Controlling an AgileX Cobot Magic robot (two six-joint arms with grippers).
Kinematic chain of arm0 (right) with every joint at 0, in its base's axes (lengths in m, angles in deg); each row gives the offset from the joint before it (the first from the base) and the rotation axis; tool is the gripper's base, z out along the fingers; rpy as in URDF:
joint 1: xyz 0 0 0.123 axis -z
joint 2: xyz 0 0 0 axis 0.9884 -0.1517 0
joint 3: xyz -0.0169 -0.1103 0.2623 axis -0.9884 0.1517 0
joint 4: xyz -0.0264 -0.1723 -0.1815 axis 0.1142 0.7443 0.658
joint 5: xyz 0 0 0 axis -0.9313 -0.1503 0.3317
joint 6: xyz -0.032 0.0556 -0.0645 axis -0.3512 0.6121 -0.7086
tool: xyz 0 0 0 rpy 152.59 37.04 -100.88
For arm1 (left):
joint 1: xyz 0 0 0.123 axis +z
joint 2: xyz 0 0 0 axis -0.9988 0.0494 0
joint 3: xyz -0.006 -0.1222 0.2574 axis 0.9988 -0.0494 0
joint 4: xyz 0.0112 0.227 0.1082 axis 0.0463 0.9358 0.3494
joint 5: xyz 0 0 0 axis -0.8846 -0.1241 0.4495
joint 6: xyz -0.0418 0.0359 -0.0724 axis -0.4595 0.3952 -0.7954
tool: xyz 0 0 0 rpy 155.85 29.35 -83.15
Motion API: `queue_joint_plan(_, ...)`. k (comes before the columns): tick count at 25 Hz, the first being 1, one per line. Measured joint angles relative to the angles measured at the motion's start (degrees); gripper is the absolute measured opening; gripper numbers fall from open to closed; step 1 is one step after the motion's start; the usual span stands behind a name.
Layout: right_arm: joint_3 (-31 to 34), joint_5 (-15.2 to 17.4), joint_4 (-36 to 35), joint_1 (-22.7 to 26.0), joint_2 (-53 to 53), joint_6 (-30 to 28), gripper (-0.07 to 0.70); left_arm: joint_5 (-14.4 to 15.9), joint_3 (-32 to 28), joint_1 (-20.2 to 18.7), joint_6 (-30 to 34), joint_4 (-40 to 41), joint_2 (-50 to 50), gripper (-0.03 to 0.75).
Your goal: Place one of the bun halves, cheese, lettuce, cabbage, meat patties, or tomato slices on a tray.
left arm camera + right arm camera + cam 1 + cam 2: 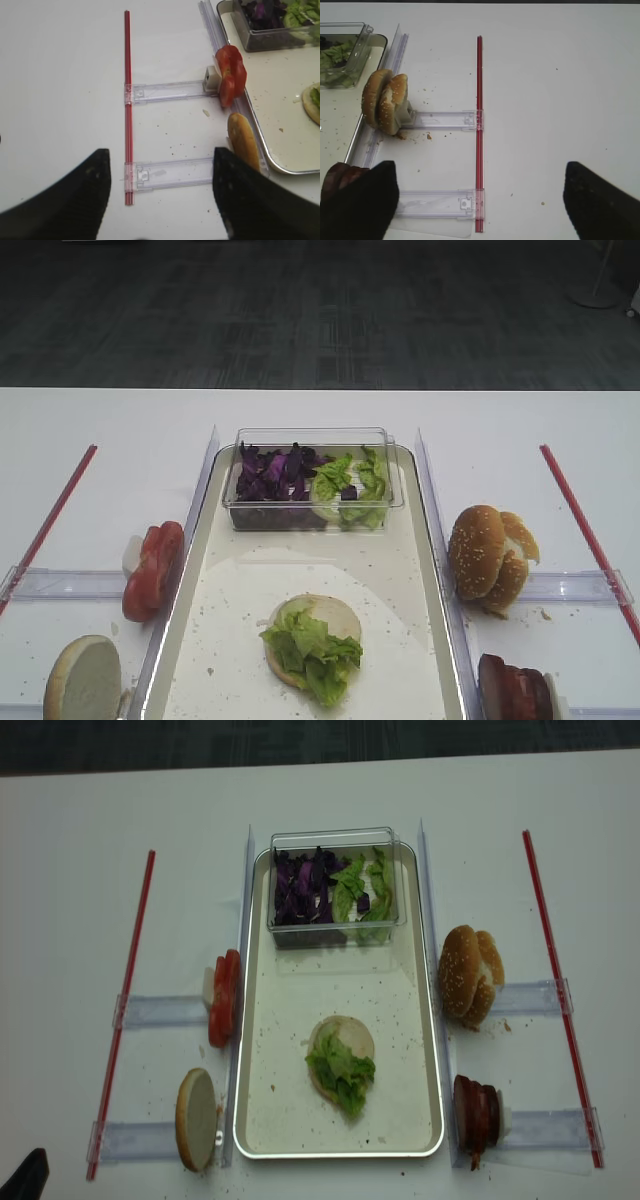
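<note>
On the cream tray (400, 570) lies a pale bun half (338, 614) topped with lettuce (310, 650). A clear tub (312, 502) at the tray's far end holds purple cabbage (275, 472) and more lettuce (350, 480). Tomato slices (155, 568) and a pale bun half (85, 678) stand left of the tray. Sesame bun halves (488, 555) and meat patties (515, 688) stand to its right. No cheese is in view. My left gripper (160, 170) is open above the table, its right finger beside the bun (243, 141). My right gripper (480, 172) is open and empty, its left finger near the patties (340, 177).
Red strips (585, 525) (50, 515) run along the table on both sides. Clear plastic rails (445, 120) (170, 91) link them to the tray's side guides and hold the ingredients on edge. Crumbs speckle the tray and table.
</note>
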Motion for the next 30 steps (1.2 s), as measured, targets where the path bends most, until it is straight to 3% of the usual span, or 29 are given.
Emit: queue_joint_plan(30,0.0,0.0,0.0,0.0,0.0,0.0,0.678,0.0,0.0,0.0,0.0,0.0,0.0,0.409)
